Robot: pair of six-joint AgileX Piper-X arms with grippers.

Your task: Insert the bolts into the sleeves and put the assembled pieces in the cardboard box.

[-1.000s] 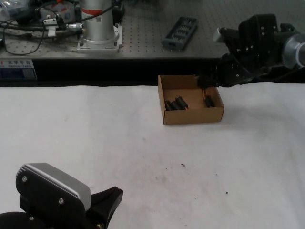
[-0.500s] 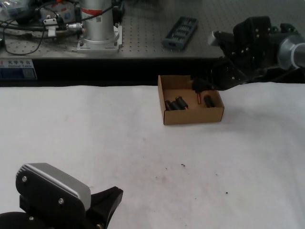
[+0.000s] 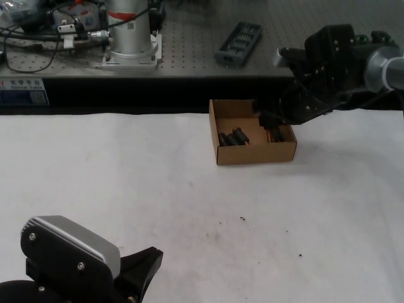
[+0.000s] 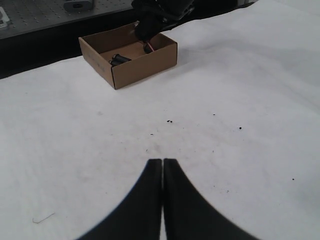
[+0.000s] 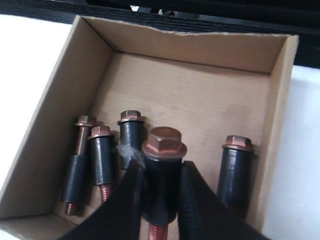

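Right wrist view: sleeved bolt [image 5: 164, 145] is clamped by right gripper [image 5: 161, 174] over cardboard box [image 5: 190, 47] (four assembled pieces [image 5: 235, 170] are laid inside). Left gripper [image 4: 163, 165] is seen fully closed, empty.

In the high view we found the cardboard box [image 3: 255, 153] right of centre in the upper half, on the tabletop [image 3: 158, 189]. The right gripper [image 3: 270, 124] hung over the box's right part, an assembled piece [image 5: 163, 175] between its fingers. Inside the box, three sleeved bolts [image 5: 102, 160] lay side by side, and a fourth sleeved bolt [image 5: 235, 170] lay apart by the opposite wall. The left gripper [image 3: 151, 257] sat at lower left.
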